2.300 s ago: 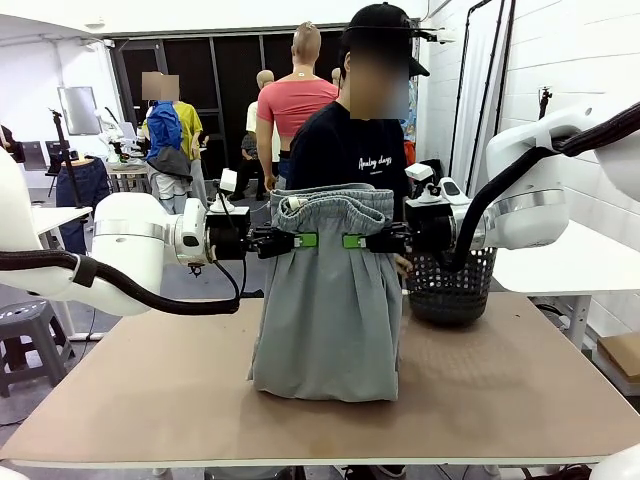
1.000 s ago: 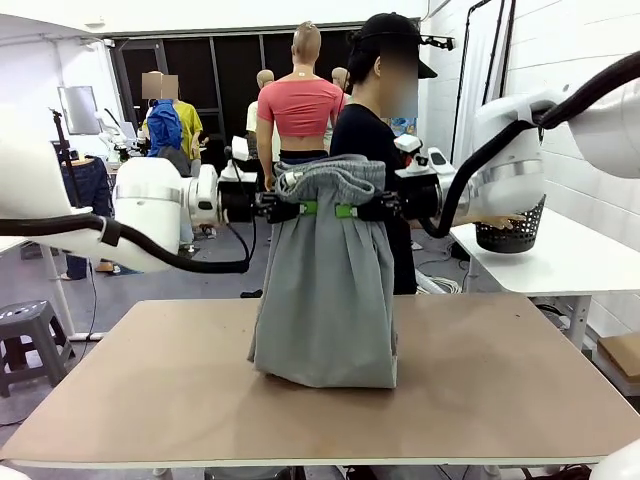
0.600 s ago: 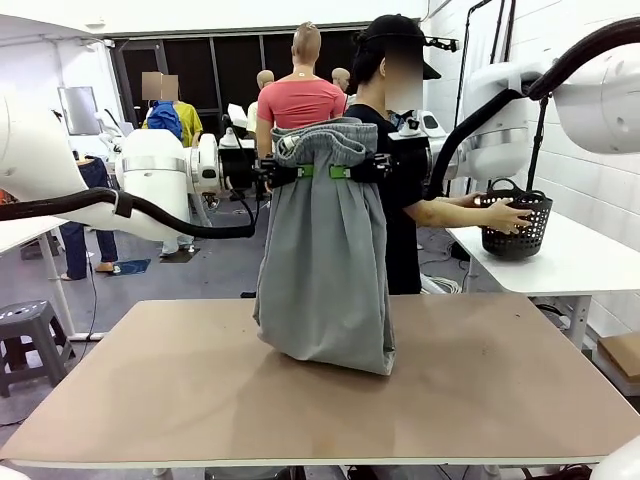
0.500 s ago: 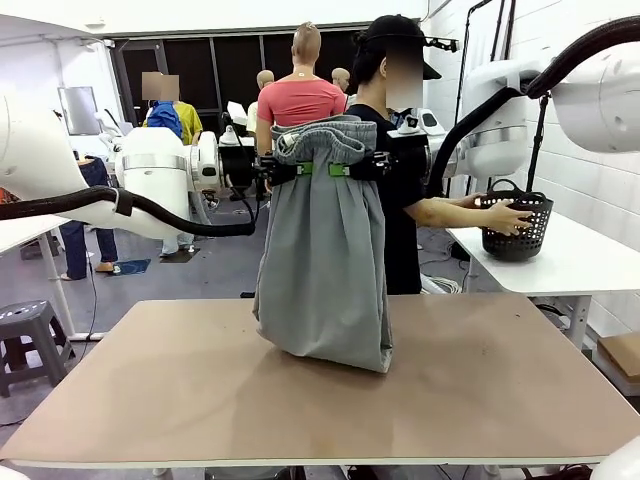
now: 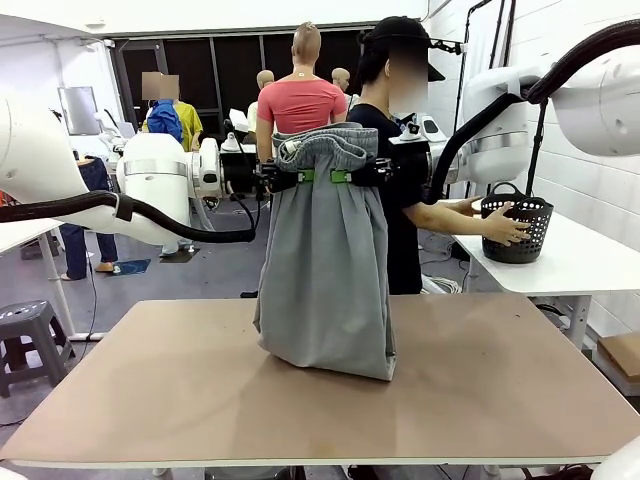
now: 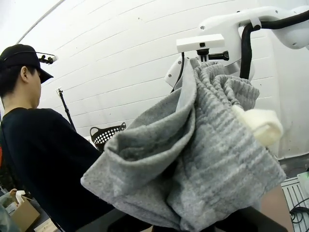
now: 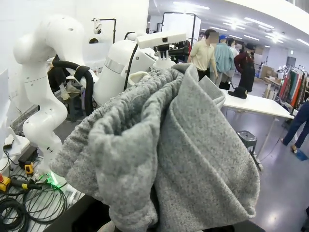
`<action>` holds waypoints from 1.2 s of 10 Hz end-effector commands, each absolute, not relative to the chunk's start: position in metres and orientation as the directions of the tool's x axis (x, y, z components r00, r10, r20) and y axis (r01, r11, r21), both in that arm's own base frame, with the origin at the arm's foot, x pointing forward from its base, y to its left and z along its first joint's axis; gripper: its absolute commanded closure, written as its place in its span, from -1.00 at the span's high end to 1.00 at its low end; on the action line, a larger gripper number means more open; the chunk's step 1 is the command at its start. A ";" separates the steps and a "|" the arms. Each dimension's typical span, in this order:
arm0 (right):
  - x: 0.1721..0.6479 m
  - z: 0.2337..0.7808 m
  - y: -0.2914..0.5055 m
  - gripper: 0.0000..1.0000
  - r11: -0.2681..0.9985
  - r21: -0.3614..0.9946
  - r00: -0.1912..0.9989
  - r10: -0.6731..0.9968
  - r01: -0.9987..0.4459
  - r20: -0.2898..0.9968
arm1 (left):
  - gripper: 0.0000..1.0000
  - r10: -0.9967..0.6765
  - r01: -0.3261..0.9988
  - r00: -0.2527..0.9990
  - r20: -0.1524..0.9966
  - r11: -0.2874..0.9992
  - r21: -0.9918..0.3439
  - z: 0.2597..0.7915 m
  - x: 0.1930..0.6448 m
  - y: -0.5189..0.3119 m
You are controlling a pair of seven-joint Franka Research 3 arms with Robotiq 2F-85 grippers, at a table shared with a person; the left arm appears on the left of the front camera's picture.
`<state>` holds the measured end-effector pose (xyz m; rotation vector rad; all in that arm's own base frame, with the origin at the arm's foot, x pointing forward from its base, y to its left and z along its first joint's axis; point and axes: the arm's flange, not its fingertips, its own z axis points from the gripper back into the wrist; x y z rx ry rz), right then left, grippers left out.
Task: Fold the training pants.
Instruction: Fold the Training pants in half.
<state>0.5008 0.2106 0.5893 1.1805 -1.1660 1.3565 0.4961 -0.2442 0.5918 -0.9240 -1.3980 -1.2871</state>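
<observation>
The light grey training pants (image 5: 325, 270) hang upright over the middle of the table, their gathered waistband bunched at the top and their lower end hanging smooth. My left gripper (image 5: 300, 177) is shut on the waistband's left side, and my right gripper (image 5: 345, 176) is shut on its right side, the two close together. In the left wrist view the bunched grey cloth (image 6: 203, 159) hides my fingers; the right wrist view shows the same cloth (image 7: 159, 154) heaped over the fingers.
A person in a black shirt (image 5: 400, 160) stands behind the table, a hand (image 5: 505, 225) on a black mesh basket (image 5: 515, 228) set on a white side table (image 5: 560, 265) at the right. The brown tabletop (image 5: 150, 390) is bare left and right of the pants.
Both grippers have lifted the waistband higher, drawing the pants up. The person has carried the basket to the white side table and set it down.
</observation>
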 end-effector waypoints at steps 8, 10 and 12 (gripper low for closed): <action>0.632 0.657 0.249 -1.00 -0.069 -0.150 -0.159 0.171 -0.986 0.972 | -1.00 -0.171 0.867 -0.334 0.927 0.331 0.374 0.642 0.597 -0.256; 0.642 0.641 0.247 -1.00 -0.042 -0.142 -0.147 0.184 -0.989 0.972 | -1.00 -0.212 0.842 -0.337 0.917 0.369 0.394 0.627 0.613 -0.252; 0.642 0.594 0.238 -1.00 -0.046 -0.084 -0.092 0.217 -0.995 0.972 | -1.00 -0.207 0.866 -0.274 0.939 0.372 0.334 0.588 0.619 -0.241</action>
